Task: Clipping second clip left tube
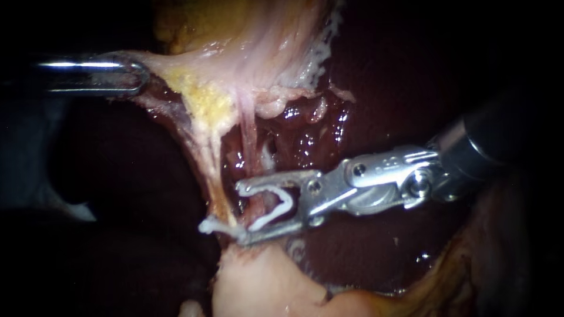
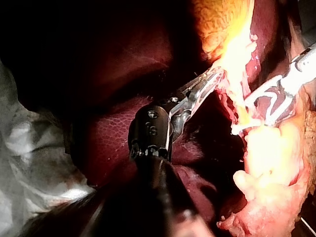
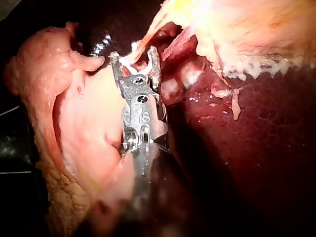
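Note:
My right instrument (image 1: 244, 211) reaches in from the right, its jaws set wide apart and carrying an open white clip (image 1: 279, 206). A pink tube (image 1: 251, 170) runs down between the clip's legs. Left of it a yellowish strand (image 1: 216, 182) runs down to a closed white clip (image 1: 207, 226) by the lower jaw's tip. My left instrument (image 1: 136, 73) is shut on pale gallbladder tissue (image 1: 176, 61) and holds it stretched to the left. In the right wrist view the jaws (image 3: 134, 58) hold the clip (image 3: 132, 63) at the strands.
Dark red liver (image 1: 405, 82) fills the background. A pale fatty mass (image 1: 264, 282) lies just under the right jaws. White drape (image 2: 29, 148) shows beside the left shaft in the left wrist view.

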Tool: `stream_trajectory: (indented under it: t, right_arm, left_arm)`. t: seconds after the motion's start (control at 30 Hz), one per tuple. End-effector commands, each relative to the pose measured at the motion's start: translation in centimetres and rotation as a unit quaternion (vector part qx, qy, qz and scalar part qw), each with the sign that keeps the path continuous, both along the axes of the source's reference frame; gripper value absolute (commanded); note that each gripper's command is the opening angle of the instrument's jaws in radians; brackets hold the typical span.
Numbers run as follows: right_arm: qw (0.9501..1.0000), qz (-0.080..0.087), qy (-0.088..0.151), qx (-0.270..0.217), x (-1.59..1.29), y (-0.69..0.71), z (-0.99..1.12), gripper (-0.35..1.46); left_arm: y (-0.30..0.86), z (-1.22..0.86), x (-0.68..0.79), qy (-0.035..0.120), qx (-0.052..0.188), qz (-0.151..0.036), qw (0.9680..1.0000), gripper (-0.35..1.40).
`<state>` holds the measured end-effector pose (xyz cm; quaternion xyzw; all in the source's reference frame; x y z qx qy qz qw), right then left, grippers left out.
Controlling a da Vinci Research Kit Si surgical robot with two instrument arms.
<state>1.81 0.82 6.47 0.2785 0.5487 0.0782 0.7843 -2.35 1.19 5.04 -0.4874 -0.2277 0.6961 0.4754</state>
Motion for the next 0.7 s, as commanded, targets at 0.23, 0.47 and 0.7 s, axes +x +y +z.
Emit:
stream_trajectory:
  t: [0.23,0.47,0.7]
  right_arm:
    - [1.0000,0.001,-0.003,0.007,0.04,0.06,0.21,0.48]
    - [0.9993,-0.011,0.018,0.029,0.17,0.03,0.31,0.48]
    - [0.9966,-0.030,0.054,0.055,0.41,-0.08,0.25,0.45]
  left_arm:
    - [-0.01,0.00,0.00,0.000,0.000,0.000,1.0000,-0.35]
    - [-0.01,0.00,0.00,0.000,0.000,0.000,1.0000,-0.35]
    - [-0.01,0.00,-0.01,0.001,0.000,-0.001,1.0000,-0.35]
